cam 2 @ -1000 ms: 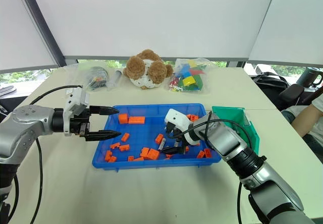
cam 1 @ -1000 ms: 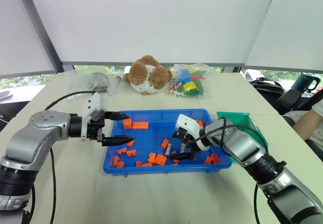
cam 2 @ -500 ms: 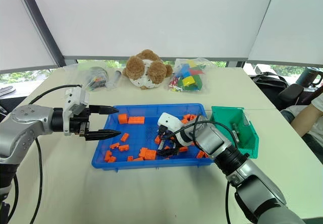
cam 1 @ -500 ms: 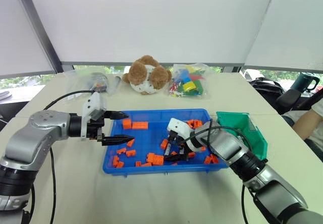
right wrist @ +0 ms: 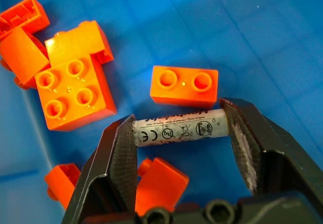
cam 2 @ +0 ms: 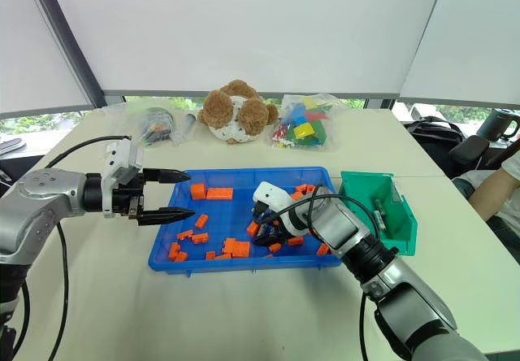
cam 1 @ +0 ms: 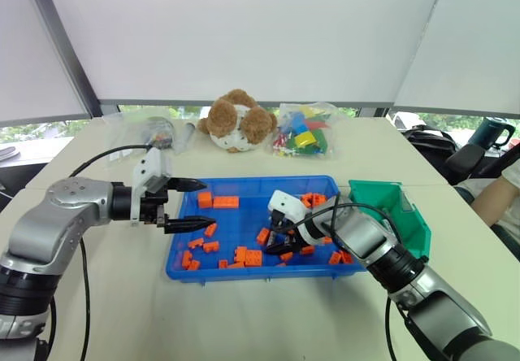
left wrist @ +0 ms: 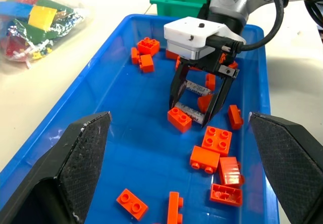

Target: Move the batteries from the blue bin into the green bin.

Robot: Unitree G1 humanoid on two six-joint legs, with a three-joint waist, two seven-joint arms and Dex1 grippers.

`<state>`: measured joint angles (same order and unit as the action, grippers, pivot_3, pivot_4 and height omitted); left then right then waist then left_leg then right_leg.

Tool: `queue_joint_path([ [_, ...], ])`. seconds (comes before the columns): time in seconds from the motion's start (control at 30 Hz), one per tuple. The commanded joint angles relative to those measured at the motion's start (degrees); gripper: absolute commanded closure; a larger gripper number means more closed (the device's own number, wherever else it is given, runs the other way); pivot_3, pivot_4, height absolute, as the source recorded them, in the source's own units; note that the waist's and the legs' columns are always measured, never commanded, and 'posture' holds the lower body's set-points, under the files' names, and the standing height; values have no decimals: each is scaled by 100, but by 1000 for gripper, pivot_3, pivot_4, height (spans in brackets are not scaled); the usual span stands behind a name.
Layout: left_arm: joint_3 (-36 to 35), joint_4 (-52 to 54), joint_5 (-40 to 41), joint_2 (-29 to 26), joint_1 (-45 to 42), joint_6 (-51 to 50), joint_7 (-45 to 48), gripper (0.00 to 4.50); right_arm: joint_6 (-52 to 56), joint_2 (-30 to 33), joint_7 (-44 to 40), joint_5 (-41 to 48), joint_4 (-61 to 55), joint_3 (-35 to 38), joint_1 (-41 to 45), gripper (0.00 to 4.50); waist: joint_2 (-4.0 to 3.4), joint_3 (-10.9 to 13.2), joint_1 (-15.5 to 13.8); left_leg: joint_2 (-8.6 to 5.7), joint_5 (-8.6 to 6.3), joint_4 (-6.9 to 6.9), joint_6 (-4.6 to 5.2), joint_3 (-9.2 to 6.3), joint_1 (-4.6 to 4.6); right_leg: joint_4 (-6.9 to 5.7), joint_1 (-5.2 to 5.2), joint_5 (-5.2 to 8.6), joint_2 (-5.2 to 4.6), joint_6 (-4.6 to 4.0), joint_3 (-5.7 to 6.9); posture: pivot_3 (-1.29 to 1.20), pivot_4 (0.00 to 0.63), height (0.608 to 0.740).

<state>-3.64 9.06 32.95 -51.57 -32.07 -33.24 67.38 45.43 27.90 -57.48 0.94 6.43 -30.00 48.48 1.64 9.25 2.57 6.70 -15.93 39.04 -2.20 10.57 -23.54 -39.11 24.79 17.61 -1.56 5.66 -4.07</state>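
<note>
**Desk:** What's nearest, and how many?

**Me:** One blue bin (cam 1: pixel 260 274) right in front of me. In it I count more than a dozen orange bricks (left wrist: pixel 217 140) – some overlap, so I can't give an exact number. I also see two batteries. One battery (right wrist: pixel 179 129) lies on the bin floor just beside a two-stud brick (right wrist: pixel 184 86). The other battery (left wrist: pixel 194 88) lies just beyond it.

**Desk:** Anything readable on them?

**Me:** The first has a row of small printed symbols, one of which looks like a CE mark. I can't make out the line of wording above them.

**Desk:** Arms?

**Me:** My right gripper (cam 1: pixel 275 241) angles down into the middle of the bin. Its jaws are closed in on that first battery, with a pad at each end. My left gripper (cam 1: pixel 207 203) hovers over the bin's left edge, roughly level and pointing right, with its jaws wide and nothing between them.

**Desk:** And farther out?

**Me:** One green bin (cam 1: pixel 410 223) just right of the blue one. At the far side of the table there's one teddy bear (cam 1: pixel 236 121). To its right is one clear bag of coloured bricks (cam 1: pixel 302 132), and to its left another clear bag (cam 1: pixel 150 129) – I can't tell what's in that one.
</note>
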Motion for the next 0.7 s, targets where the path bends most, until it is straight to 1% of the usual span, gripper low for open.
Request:
queue_joint_path([
  [0.03,-149,92,-17,-54,-77,90,-14,0,138,49,-11,-10,-220,95,24,2323,0,0,1,0,0,0,0,0,0,0,0,0,0,0,0,0,150,733],
  [0.13,-123,83,-22,-33,-102,94,-18,0,344,124,16,83,-514,322,145,2323,0,0,-1,0,0,0,0,0,0,0,1,0,0,0,0,0,150,733],
  [0.17,-114,83,-21,-26,-110,93,-16,0,421,208,51,132,-723,516,205,2323,-1,1,-3,0,0,0,0,0,0,0,1,0,0,0,0,0,150,733],
  [0.3,-88,67,-22,-8,-130,96,0,0,926,601,300,423,-1360,1622,544,2323,-2,2,-13,0,0,1,0,1,-2,0,2,0,-2,0,0,0,150,733],
  [0.4,-80,69,-21,9,-125,105,7,0,1249,1173,487,491,-1497,2299,617,2323,-1,1,-33,0,0,-2,0,0,-2,0,2,0,-2,0,1,0,150,733],
  [0.47,-63,72,-20,39,-133,106,-4,0,1372,1652,640,454,-1511,2686,461,2323,1,0,-48,0,-1,-4,1,0,-2,4,1,0,-2,-1,1,0,150,733],
  [0.6,-24,36,-30,93,-159,124,5,0,1543,2524,695,531,-1633,3318,-314,2323,1,-1,-43,0,-2,-5,2,1,-2,10,-2,0,-3,-1,0,0,150,733],
  [0.7,16,-48,-58,128,-207,165,53,0,1523,2861,728,604,-1710,3531,-855,2323,-1,1,4,0,-1,-5,2,1,0,9,-1,0,-2,-1,-1,0,150,733],
])
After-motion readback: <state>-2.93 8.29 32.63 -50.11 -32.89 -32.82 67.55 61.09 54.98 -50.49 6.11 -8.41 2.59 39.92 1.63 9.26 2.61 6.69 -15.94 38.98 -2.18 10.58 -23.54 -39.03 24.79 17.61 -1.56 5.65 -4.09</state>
